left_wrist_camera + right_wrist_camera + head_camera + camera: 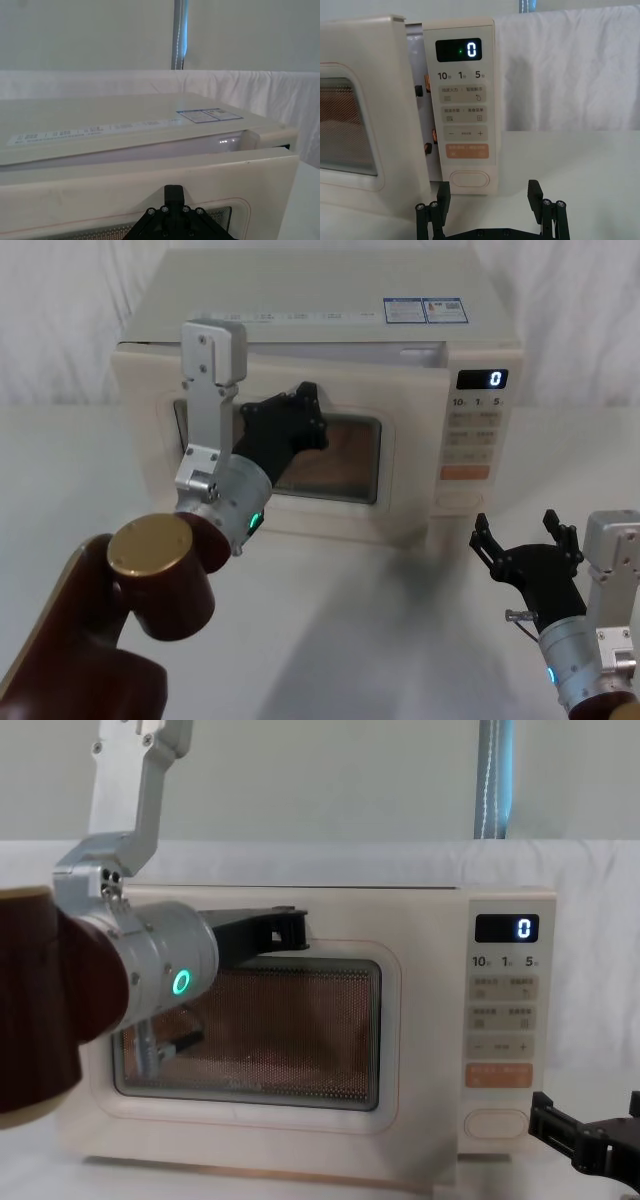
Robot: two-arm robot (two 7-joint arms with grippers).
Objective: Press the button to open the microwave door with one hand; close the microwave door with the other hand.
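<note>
The cream microwave (320,300) stands at the back of the table. Its door (395,505) is ajar, swung out a little at the panel side, with latch slots showing in the gap (420,90). My left gripper (303,412) rests against the door's front, at the upper part of the window frame (295,930); the left wrist view looks over the door's top edge (150,180). My right gripper (518,537) hovers open low in front of the key panel, a short way back from the button (469,179), touching nothing.
The display (482,379) reads 0, and an orange key (467,150) sits just above the button. A white cloth covers the table (400,640) and the backdrop. Free room lies in front of the microwave and to its right.
</note>
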